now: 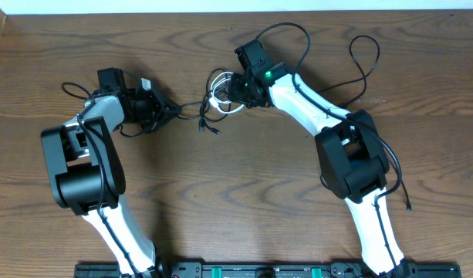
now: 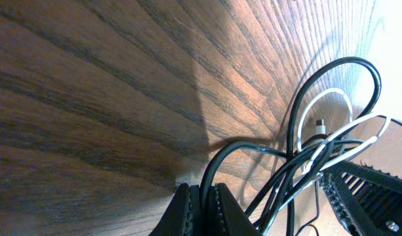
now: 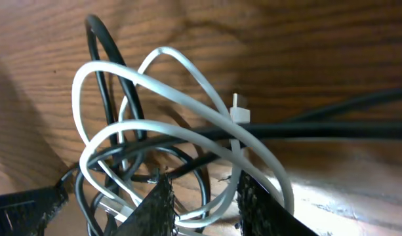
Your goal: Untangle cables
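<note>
The cables (image 1: 211,106) lay in one knot on the table (image 1: 244,193), and the white cord (image 3: 162,51), coiled in overlapping loops, was the heart of it; black cords threaded through those loops, and loose black tails trailed toward the robot from the coil. At the coil itself, the right gripper (image 3: 201,203) had its jaws apart and straddling several white strands, not yet visibly pinching any. To the left of the coil, the left gripper (image 2: 202,194) was clenched on a single black cord (image 2: 240,145) that arched back toward the white loops. The step in hand looked like anchoring the white coil so the black cord could be drawn out of it. To do that well, the right jaws would probably need to take only white strands and no black one with them. The pull from the left should likely be slow and directly away from the coil, since a quick tug could tighten the loops.
</note>
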Available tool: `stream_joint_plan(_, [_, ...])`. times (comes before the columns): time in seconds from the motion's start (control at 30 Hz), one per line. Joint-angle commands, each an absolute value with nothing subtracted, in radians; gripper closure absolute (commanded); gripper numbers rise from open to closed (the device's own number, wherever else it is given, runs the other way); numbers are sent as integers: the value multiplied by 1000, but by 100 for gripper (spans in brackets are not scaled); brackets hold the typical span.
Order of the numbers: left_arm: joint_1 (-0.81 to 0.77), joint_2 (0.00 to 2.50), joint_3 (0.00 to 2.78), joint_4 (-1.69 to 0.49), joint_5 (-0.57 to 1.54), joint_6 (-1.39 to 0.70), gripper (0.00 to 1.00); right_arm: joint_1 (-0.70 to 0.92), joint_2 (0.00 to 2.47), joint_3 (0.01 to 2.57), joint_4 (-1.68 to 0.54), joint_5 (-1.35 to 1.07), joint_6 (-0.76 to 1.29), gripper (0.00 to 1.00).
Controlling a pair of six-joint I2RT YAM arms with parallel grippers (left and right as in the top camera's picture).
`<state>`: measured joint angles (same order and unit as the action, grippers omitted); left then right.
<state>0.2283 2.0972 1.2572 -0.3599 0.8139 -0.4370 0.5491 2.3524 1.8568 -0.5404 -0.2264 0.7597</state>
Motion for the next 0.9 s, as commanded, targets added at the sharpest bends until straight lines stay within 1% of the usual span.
stream_joint_plan(0.0, [231, 2115, 1261, -362, 819, -424, 92, 551, 2365, 1851, -525, -201, 770, 71])
stream_joint_plan(0.2, [231, 2115, 1261, -362, 819, -424, 92, 547, 2365, 1851, -522, -215, 753, 71])
stream_joint_plan(0.3, [231, 2115, 1261, -362, 819, -424, 92, 545, 2365, 1851, -499, -216, 746, 77])
stream_joint_plan(0.37, [231, 2115, 1261, -362, 819, -424, 92, 546, 2365, 1851, -490, -224, 747, 83])
stream_joint_plan(0.6, [231, 2115, 1261, -362, 819, -424, 92, 560, 2365, 1851, -421, -284, 746, 85])
stream_joint_plan(0.63, [231, 2115, 1261, -362, 819, -424, 92, 560, 2365, 1851, -418, -285, 746, 87])
stream_joint_plan(0.7, [231, 2115, 1261, -362, 820, -424, 92, 560, 2365, 1851, -405, -293, 733, 98])
stream_joint_plan(0.8, [231, 2115, 1261, -362, 820, -424, 92, 556, 2364, 1851, -389, -332, 662, 99])
stream_joint_plan(0.87, [231, 2115, 1261, -362, 820, -424, 92, 545, 2363, 1851, -373, -402, 594, 99])
